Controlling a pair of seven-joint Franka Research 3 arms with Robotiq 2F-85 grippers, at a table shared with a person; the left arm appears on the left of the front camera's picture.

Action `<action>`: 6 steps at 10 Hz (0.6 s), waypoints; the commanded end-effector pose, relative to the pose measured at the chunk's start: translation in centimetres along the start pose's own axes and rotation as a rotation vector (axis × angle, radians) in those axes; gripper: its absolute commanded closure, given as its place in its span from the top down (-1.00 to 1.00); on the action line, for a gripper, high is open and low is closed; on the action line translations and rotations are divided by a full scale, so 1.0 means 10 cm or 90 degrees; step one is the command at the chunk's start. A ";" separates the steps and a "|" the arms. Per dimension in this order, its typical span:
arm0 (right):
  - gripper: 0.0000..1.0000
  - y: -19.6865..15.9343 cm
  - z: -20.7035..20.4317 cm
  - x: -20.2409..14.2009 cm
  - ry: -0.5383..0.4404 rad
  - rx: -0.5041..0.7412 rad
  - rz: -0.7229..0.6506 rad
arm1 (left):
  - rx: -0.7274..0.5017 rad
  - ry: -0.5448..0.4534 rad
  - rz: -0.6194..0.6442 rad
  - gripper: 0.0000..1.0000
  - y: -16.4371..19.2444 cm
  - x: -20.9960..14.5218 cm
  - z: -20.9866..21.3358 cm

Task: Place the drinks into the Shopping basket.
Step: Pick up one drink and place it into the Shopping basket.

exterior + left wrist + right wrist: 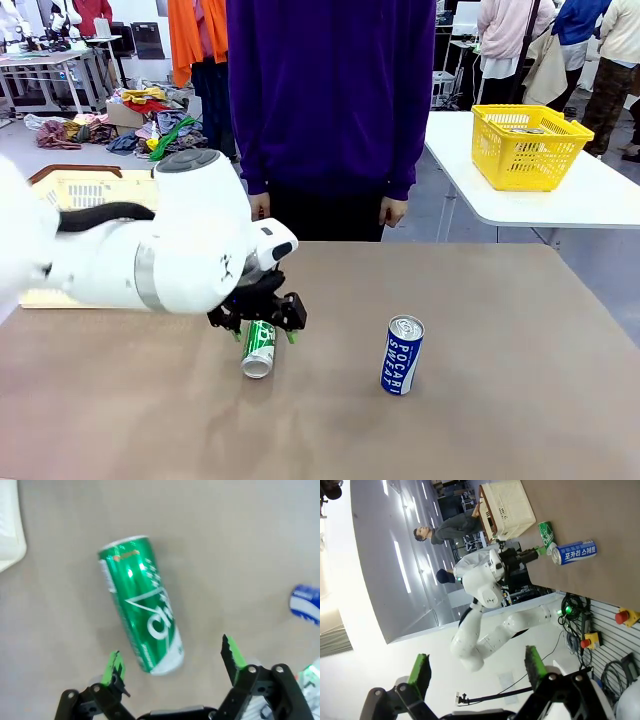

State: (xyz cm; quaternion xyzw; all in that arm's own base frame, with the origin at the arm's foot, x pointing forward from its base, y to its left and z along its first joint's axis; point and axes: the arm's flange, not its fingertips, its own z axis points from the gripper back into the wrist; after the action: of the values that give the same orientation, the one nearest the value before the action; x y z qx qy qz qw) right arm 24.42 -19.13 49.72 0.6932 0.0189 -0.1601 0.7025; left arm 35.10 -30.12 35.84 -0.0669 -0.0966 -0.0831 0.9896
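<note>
I see the green can (259, 348) lying on its side on the table (500, 410), my left gripper (265, 336) spread wide around it, apparently not touching. The blue can (402, 355) stands upright nearby. The cream basket (62, 172) sits behind my left arm. My right gripper (476, 654) is wide, raised.

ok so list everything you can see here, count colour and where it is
green can: one, green with silver top, lying on its side on the brown table, left of middle
blue can: one, blue with white lettering, upright, right of the green can
shopping basket: one, cream with reddish-brown rim, far left
yellow basket: one, bright yellow, on the white table
brown table: one, near
white table: one, far right
person: one, purple top, standing at the far edge
hands: two, at the person's sides
left claw: one, black with green pads, open over one end of the green can
right claw: one, same colours, open, up in the air
</note>
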 end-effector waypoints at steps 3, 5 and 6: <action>1.00 0.03 0.00 -0.01 -0.002 0.001 0.004 | 0.021 0.061 0.067 1.00 -0.14 0.32 -0.25; 1.00 0.03 0.00 -0.01 -0.002 0.001 0.004 | 0.040 0.071 0.086 1.00 -0.17 0.37 -0.39; 1.00 0.03 0.00 -0.01 -0.002 0.001 0.004 | 0.061 0.067 0.100 1.00 -0.18 0.41 -0.48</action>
State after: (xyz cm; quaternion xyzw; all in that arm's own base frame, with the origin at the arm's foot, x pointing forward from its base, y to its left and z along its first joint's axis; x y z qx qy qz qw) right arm 24.42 -19.14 49.72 0.6932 0.0188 -0.1602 0.7025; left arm 38.10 -31.52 32.69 -0.0384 -0.0378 -0.0226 0.9983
